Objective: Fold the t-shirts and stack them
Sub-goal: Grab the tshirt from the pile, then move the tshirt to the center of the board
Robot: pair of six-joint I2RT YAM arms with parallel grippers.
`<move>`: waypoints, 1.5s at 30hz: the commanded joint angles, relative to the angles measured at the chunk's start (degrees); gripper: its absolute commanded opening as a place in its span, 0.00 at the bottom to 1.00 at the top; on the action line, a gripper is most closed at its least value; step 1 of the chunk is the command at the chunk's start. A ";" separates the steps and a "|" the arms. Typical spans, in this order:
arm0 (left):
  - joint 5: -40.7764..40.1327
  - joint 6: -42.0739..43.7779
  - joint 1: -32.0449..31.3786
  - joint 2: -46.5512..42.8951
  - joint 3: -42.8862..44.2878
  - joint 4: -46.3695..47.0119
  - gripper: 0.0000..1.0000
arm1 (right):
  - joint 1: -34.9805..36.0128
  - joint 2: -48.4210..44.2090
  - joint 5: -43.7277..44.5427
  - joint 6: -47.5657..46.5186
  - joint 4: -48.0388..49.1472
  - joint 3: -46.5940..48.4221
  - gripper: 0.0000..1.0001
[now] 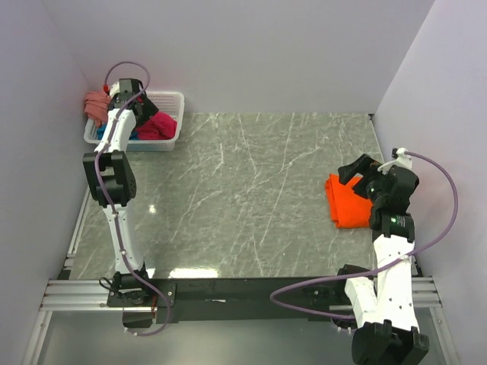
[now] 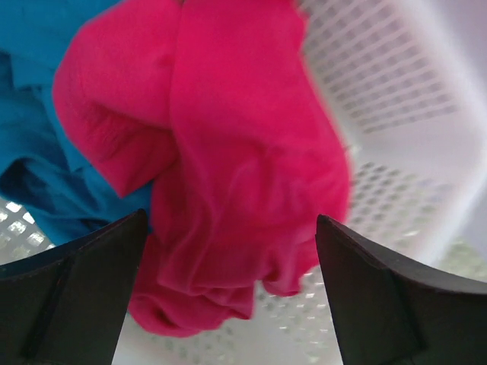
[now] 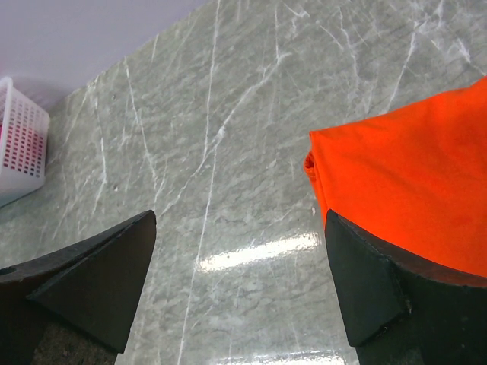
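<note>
A magenta-red t-shirt [image 2: 243, 152] lies crumpled in the white mesh basket [image 1: 172, 98], on top of a teal t-shirt [image 2: 30, 114]. My left gripper [image 2: 232, 289] hangs open just above the magenta cloth, which shows between its fingers with no grip on it. In the top view the left gripper [image 1: 135, 106] is over the basket's middle. A salmon-pink t-shirt [image 1: 95, 106] drapes over the basket's left end. A folded bright orange t-shirt [image 1: 348, 201] lies flat at the table's right side. My right gripper [image 1: 358, 179] is open above its far edge, with only bare table between the fingers [image 3: 91, 281].
The basket [image 2: 396, 76] stands in the far left corner against the walls. The grey marble table [image 1: 251, 190] runs between the basket and the orange t-shirt [image 3: 411, 190]. The basket's corner [image 3: 19, 144] shows far off in the right wrist view. Walls close in both sides.
</note>
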 commanded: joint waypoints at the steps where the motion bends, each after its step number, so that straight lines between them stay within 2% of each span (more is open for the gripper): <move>1: -3.11 2.15 -0.18 -1.19 0.69 -2.13 0.94 | -0.31 -0.16 1.57 -0.81 0.05 1.29 0.97; 2: -3.38 1.62 -0.18 -1.19 0.51 -2.40 0.85 | -0.31 -0.16 1.92 -0.99 -1.53 1.64 0.97; 4: -3.12 1.62 -0.18 -1.10 -0.71 -2.14 0.76 | -0.31 -0.33 3.85 -0.82 -1.63 1.56 0.97; 8: -3.90 0.92 -0.18 -0.57 0.76 -3.62 0.10 | -0.31 -0.68 4.91 -0.99 -2.24 1.81 0.96; 9: -3.99 0.65 -0.18 -1.27 0.86 -4.06 0.00 | -0.31 -0.86 5.17 -1.16 -3.29 2.08 0.96; 14: -1.89 2.14 -0.18 -8.03 -4.15 0.94 0.00 | -0.31 -2.53 3.77 -0.99 -1.45 0.67 0.96; 22: 1.71 4.34 -0.18 -18.85 -5.12 3.84 0.00 | -0.31 -3.41 3.15 -0.99 -2.07 0.67 0.96; 25: 5.31 5.04 -0.27 -22.45 -5.21 5.68 0.00 | -0.31 -4.11 1.23 -0.38 0.74 -1.08 0.96; 29: 8.57 5.75 -0.97 -27.46 -5.20 9.19 0.00 | -0.31 -4.28 2.01 -1.08 -1.45 0.15 0.96; 31: 9.98 6.54 -2.20 -30.88 -6.25 12.79 0.00 | -0.31 -4.64 1.57 -0.47 0.82 -1.60 0.96; 35: 9.37 8.29 -4.32 -35.72 -7.22 16.84 0.00 | -0.31 -4.20 1.48 -1.08 -0.92 -0.38 0.96; 38: 11.20 9.26 -8.44 -39.94 -10.03 21.23 0.00 | -0.31 -4.38 0.52 -0.20 1.96 -2.31 0.96; 43: 10.51 12.16 -17.22 -47.23 -15.47 27.12 0.00 | -0.31 -4.02 -0.45 -0.64 1.00 -1.87 0.96; 45: 13.05 12.08 -20.64 -49.86 -17.85 29.14 0.00 | -0.31 -4.03 -1.06 -0.12 3.02 -2.84 0.96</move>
